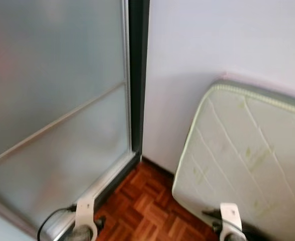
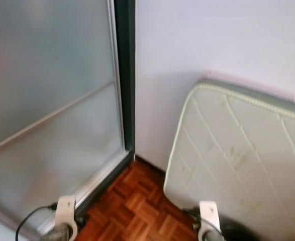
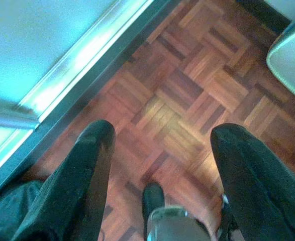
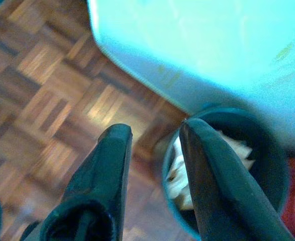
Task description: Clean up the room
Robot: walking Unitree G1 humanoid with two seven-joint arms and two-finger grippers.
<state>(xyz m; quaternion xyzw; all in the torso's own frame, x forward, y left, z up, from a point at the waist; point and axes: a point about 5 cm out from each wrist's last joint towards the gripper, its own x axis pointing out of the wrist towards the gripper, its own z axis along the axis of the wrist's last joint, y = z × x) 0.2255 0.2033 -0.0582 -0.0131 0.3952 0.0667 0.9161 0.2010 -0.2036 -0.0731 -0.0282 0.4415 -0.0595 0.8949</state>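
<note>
- The frosted glass sliding door with a dark metal frame (image 1: 57,100) fills the robot's left side; a plain white wall (image 1: 212,40) meets it at the corner.
- The quilted white mattress with green piping (image 1: 248,150) leans upright against the wall on the right, its lower edge on the reddish-brown wooden parquet floor (image 1: 142,206). Judgement: bulky and soft, not a one-arm item.
- The round dark-teal waste bin (image 4: 268,160) stands on the floor just beside the foot of the mattress and contains crumpled white paper (image 4: 180,175). Judgement: the bin is light and rigid, best taken by its rim; the paper is very light, soft and crushable, and can be pinched anywhere.
- The left end effector (image 3: 162,138) hangs above bare parquet near the door track, fingers well apart, holding nothing.
- The right end effector (image 4: 155,130) hangs over the bin's near rim, fingers moderately apart and empty; contact with the rim cannot be determined.
</note>
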